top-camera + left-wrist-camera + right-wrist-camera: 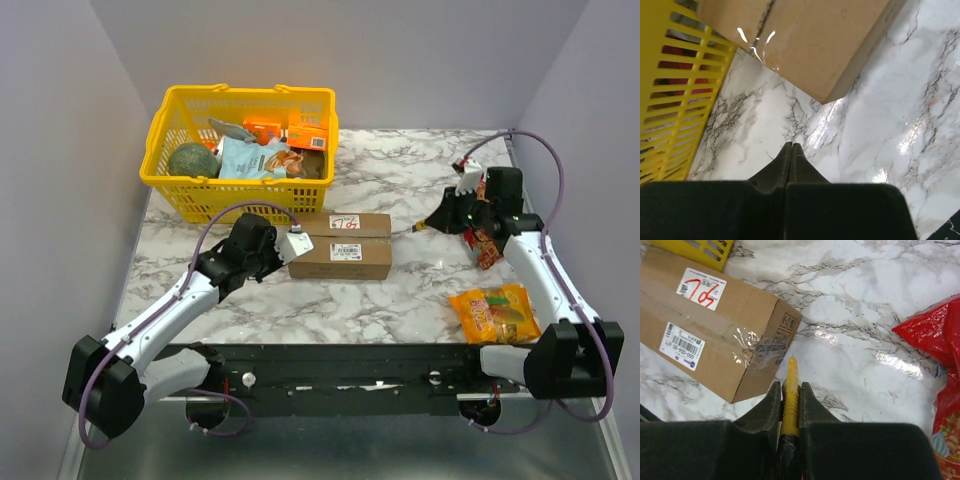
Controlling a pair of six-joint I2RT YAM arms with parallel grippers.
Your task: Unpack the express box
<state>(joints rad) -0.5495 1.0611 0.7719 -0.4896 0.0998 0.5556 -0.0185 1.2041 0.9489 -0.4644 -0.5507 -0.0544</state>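
Note:
The express box [340,245] is a brown taped carton lying mid-table, with a red-scribbled sticker and a barcode label on top. It also shows in the left wrist view [820,40] and in the right wrist view [715,325]. My left gripper [282,255] sits just off the box's left end, shut and empty, its tips [791,145] over bare marble. My right gripper [432,222] is shut on a yellow ribbed tool [790,390]. The tool's tip points at the box's taped right end, a short gap away.
A yellow basket [245,95] with snack packs and a green ball stands behind the box at the left; its wall [675,90] is close to my left gripper. A red snack bag [935,335] lies by my right wrist. An orange bag [497,312] lies front right.

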